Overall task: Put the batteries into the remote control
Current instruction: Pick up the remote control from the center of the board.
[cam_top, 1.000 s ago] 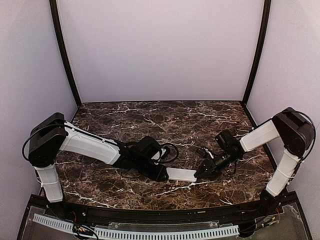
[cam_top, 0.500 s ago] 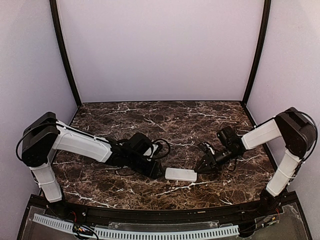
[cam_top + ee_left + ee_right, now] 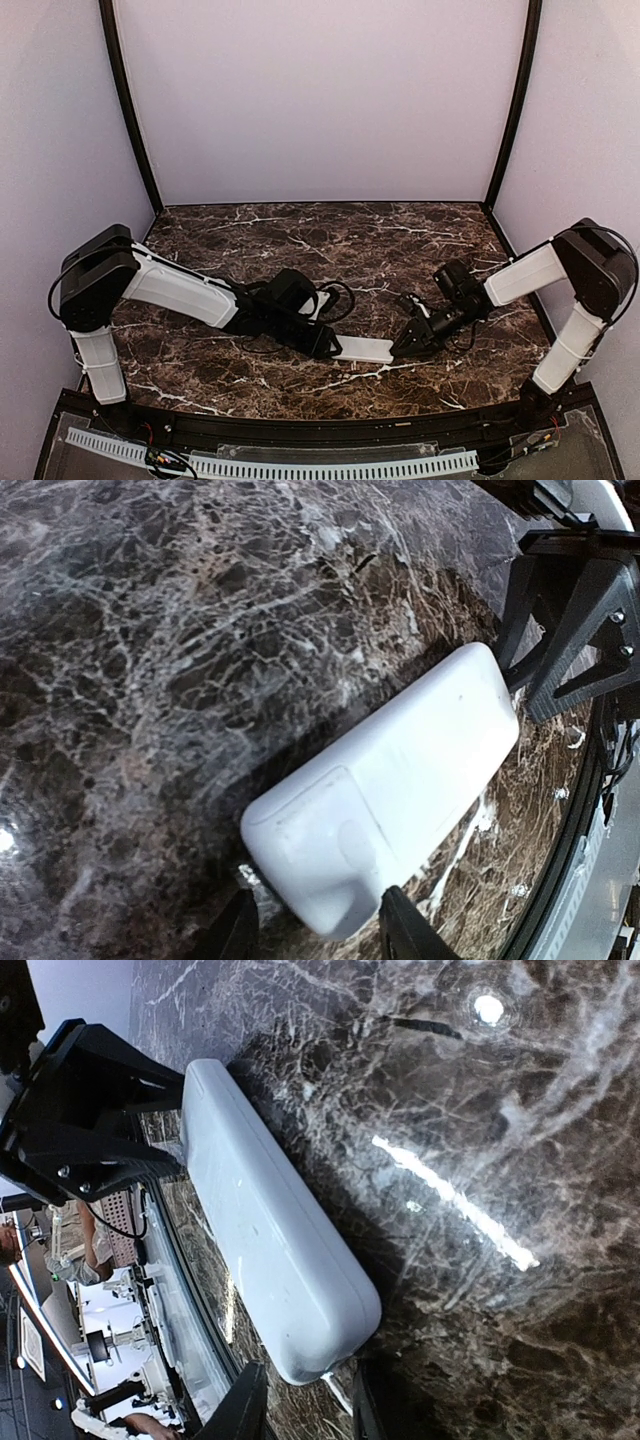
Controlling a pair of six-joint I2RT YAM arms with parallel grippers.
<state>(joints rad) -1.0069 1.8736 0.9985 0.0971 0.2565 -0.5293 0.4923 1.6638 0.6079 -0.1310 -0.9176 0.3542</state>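
Observation:
The remote control (image 3: 363, 349) lies flat on the marble table with its plain white back up. In the left wrist view the remote control (image 3: 390, 780) shows a cover panel with a thumb dent (image 3: 345, 830) at its near end. My left gripper (image 3: 318, 935) is open at that end, its fingertips (image 3: 405, 930) standing either side of the remote's corner. My right gripper (image 3: 305, 1410) is open at the opposite end of the remote control (image 3: 270, 1240), whose rounded tip sits just ahead of the gap between the fingers (image 3: 245, 1405). The batteries are out of view.
Both arms reach inward low over the dark marble table (image 3: 300, 240), the left gripper (image 3: 328, 345) and right gripper (image 3: 402, 343) facing each other across the remote. A black frame rail (image 3: 320, 430) runs along the near edge, a little in front of the remote. White walls enclose the table.
Half a second ago only the left gripper had drawn slightly back from the remote; now it has returned to its end of it. The remote has hardly moved.

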